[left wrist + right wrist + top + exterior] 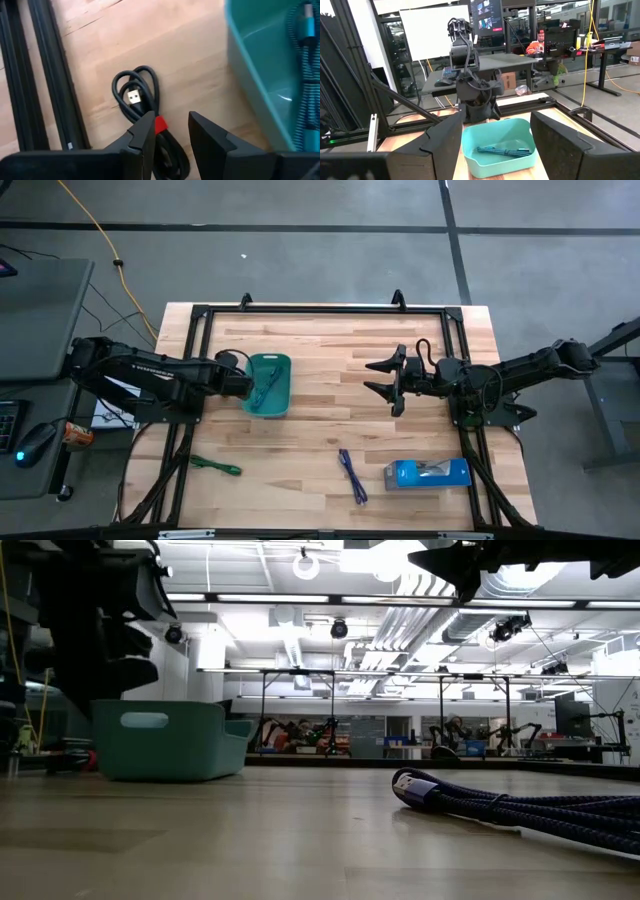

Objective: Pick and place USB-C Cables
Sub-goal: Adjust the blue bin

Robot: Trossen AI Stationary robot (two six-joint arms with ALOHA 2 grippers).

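Note:
The light blue cable [267, 390] lies inside the teal tray [284, 366], also seen in the left wrist view [300, 75] and the right wrist view [502, 150]. The dark blue-purple cable [352, 476] lies flat on the table near the front edge, close to the low camera [500, 805]. The green cable [215, 467] lies flat at the front left. My left gripper [243, 378] is mostly closed beside the tray's left wall, its fingers [145, 135] above a black coiled cable [135, 95]. My right gripper [372, 377] hangs open above the table's right half, pointing at the tray [496, 125].
A bright blue box [428, 473] lies at the front right, next to the purple cable. A black metal frame [300, 310] runs round the table's far and side edges. Bare wood lies between the tray and my right gripper. A person sits at a desk in the room beyond [537, 45].

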